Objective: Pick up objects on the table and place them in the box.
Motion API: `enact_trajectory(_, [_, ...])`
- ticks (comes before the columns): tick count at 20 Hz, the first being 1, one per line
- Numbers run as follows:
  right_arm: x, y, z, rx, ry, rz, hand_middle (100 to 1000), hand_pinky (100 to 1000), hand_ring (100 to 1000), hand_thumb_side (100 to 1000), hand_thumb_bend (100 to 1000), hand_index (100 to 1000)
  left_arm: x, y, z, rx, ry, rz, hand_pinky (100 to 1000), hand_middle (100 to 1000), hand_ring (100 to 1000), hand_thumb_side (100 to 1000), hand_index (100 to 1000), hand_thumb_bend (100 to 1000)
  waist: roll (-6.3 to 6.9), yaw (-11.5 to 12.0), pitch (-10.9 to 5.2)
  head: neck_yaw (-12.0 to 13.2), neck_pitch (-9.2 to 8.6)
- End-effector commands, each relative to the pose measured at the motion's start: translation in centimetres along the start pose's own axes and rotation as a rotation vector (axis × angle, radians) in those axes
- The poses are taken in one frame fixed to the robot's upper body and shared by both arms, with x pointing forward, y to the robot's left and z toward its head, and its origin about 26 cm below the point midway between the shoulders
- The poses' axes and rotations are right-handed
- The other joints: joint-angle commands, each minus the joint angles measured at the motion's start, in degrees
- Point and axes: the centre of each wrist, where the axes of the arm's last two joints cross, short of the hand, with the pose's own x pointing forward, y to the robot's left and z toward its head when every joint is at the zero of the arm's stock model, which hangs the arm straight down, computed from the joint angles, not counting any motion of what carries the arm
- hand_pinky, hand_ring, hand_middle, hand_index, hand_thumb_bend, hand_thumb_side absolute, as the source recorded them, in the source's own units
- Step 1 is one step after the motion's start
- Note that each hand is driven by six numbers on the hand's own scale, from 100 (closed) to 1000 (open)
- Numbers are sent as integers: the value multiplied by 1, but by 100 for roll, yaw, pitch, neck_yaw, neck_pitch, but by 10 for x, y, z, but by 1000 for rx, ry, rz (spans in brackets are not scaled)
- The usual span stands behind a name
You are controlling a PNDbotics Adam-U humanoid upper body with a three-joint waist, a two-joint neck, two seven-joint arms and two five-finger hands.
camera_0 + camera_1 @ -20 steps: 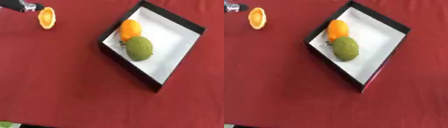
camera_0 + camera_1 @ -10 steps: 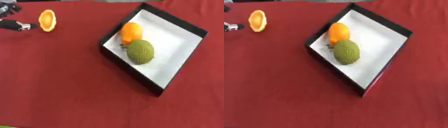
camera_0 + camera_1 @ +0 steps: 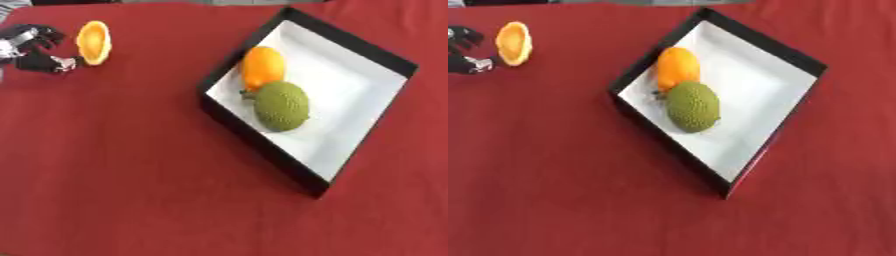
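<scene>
A black box with a white floor (image 3: 354,85) sits askew at the right of the red table. Inside it lie an orange fruit (image 3: 262,67) and a bumpy green fruit (image 3: 281,105), touching each other. An orange-yellow piece of fruit (image 3: 94,42) stands on the cloth at the upper left. My left hand (image 3: 33,47) is just left of that piece, its fingers and thumb spread towards it and holding nothing. The right hand shows in no view.
The red cloth (image 3: 131,175) covers the whole table. A thin strip of something pale runs along the far edge at the top.
My left hand has come in from the upper left corner and down beside the orange-yellow piece. The whole picture has shifted downward a little, so the camera has moved.
</scene>
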Motion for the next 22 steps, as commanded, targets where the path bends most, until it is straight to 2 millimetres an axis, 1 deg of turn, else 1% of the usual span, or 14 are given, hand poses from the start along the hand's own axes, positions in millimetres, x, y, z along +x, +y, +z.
enact_trajectory(1, [6, 0, -5, 13, -26, -1, 705, 959, 1000, 527, 100, 798, 0, 17, 4, 38, -1, -6, 816, 740, 792, 385, 838, 274, -2, -10, 9, 48, -92])
enact_trajectory(3, [6, 0, -5, 13, -26, -2, 705, 959, 1000, 527, 100, 798, 1, 17, 4, 39, 0, -5, 816, 740, 792, 385, 838, 274, -1, -12, 10, 51, -93])
enact_trajectory(4, [6, 1, -4, 13, -25, -2, 706, 959, 1000, 529, 100, 798, 1, 17, 4, 41, 4, -9, 781, 642, 724, 152, 698, 197, 0, -15, 8, 51, -85])
enact_trajectory(5, [6, 1, -4, 14, -24, -3, 706, 959, 1000, 529, 100, 798, 2, 16, 3, 47, 9, -16, 781, 642, 724, 152, 698, 197, 1, -19, 6, 55, -81])
enact_trajectory(6, [6, 1, -4, 15, -23, -4, 705, 959, 1000, 529, 100, 798, 3, 15, 3, 56, 14, -23, 775, 629, 715, 108, 678, 196, 0, -26, 4, 60, -82])
enact_trajectory(7, [6, 1, -5, 16, -23, -6, 706, 959, 1000, 529, 100, 798, 3, 15, 2, 67, 20, -30, 769, 618, 702, 116, 678, 209, -2, -37, 5, 69, -90])
enact_trajectory(9, [6, 2, -4, 19, -22, -8, 706, 959, 1000, 528, 100, 798, 5, 14, 1, 92, 32, -37, 763, 629, 699, 179, 706, 244, -8, -57, 9, 92, -105])
enact_trajectory(10, [6, 2, -4, 20, -21, -8, 706, 959, 1000, 526, 100, 797, 6, 13, 1, 103, 32, -38, 771, 651, 711, 247, 801, 278, -11, -63, 14, 93, -111])
enact_trajectory(11, [6, 2, -3, 20, -19, -6, 706, 959, 1000, 525, 100, 797, 7, 13, 0, 105, 28, -37, 777, 666, 722, 309, 842, 296, -14, -62, 18, 88, -114])
enact_trajectory(12, [5, 1, -2, 18, -16, -3, 706, 959, 1000, 525, 100, 798, 8, 16, 1, 105, 25, -34, 789, 698, 745, 389, 900, 365, -15, -54, 22, 74, -112])
enact_trajectory(13, [4, 1, -1, 17, -12, 2, 706, 959, 1000, 525, 100, 798, 9, 20, 2, 108, 23, -31, 793, 709, 752, 415, 909, 390, -14, -42, 26, 58, -108])
enact_trajectory(14, [4, 0, 0, 16, -10, 5, 706, 960, 1000, 527, 100, 799, 11, 25, 3, 116, 23, -29, 806, 738, 777, 515, 921, 460, -7, -30, 27, 47, -98])
enact_trajectory(16, [4, 1, 0, 18, -7, 8, 706, 960, 1000, 531, 100, 800, 14, 35, 6, 145, 26, -24, 820, 761, 803, 603, 942, 529, 11, -21, 33, 42, -96])
enact_trajectory(22, [8, 10, -7, 58, -29, -27, 707, 961, 1000, 522, 100, 802, 10, 37, 5, 198, 89, 10, 814, 759, 801, 643, 926, 522, 2, -249, 110, 309, -199])
